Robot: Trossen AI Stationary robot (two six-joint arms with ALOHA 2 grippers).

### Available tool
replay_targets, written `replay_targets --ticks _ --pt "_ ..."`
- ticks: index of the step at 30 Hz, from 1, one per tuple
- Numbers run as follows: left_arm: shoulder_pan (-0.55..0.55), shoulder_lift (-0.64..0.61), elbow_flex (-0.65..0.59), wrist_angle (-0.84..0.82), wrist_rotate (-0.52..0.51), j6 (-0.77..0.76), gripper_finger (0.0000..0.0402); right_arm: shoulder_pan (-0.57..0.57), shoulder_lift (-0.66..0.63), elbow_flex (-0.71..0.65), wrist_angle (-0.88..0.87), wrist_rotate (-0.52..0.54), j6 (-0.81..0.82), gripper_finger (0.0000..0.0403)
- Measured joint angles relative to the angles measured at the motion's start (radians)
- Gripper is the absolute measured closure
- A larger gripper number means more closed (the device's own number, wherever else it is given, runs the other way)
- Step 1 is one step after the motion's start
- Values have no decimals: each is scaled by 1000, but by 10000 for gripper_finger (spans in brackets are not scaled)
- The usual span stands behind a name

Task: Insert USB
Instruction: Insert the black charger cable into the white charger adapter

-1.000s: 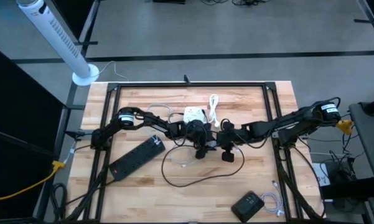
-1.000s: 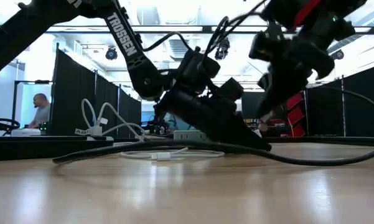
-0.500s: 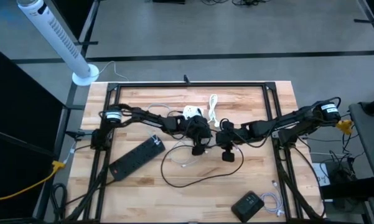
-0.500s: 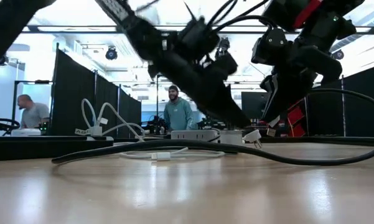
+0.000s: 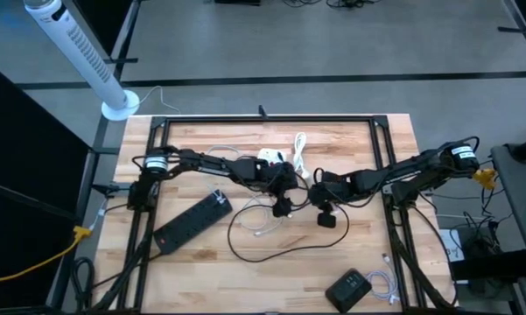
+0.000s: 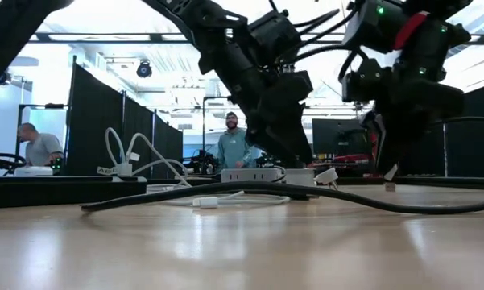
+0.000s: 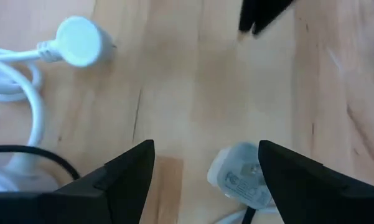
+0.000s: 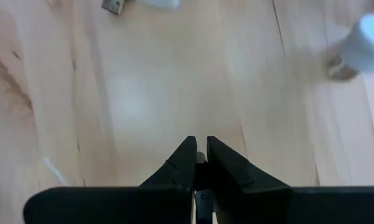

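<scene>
Your two grippers met mid-table beside the white multi-socket charging block (image 5: 271, 160).

Your left gripper (image 7: 205, 180) stood spread wide above the light wooden table (image 5: 350, 254), a white round-faced plug (image 7: 241, 182) lying ahead of its fingers. At three o'clock from it, your right gripper (image 8: 199, 163) had its fingers pressed together on something small and pale, too hidden to name. A white USB connector (image 6: 207, 202) lay on the wood at six o'clock from the block.

table: light wooden top (image 5: 350, 262)
power strip: black (image 5: 191, 220), beside left gripper (image 5: 281, 208)
adapter: black (image 5: 348, 286), near right gripper (image 5: 326, 218)
white plug (image 7: 79, 41): ahead of left gripper
</scene>
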Motion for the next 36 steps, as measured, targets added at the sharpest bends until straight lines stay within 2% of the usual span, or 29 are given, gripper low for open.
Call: replay_targets --ticks 7,11,14,17,21,30,36 --pt "-13 10 87 -133 -5 14 127 1 0 0 -38 0 21 389" --pt "-50 10 100 -212 -13 221 127 1 0 0 -47 -2 20 389" --pt "-82 10 100 -246 -82 311 127 1 0 -1 -49 -3 24 389" --pt "-84 10 100 -215 -143 308 127 1 0 -2 -48 -3 24 389" --pt "-80 11 100 -164 -154 309 127 1 0 -3 -46 -2 29 389" --pt "-79 12 80 -140 -76 329 127 1 0 -11 -44 -2 35 389" --pt "-73 25 74 -91 -44 238 127 1 0 -12 -39 -3 36 389"
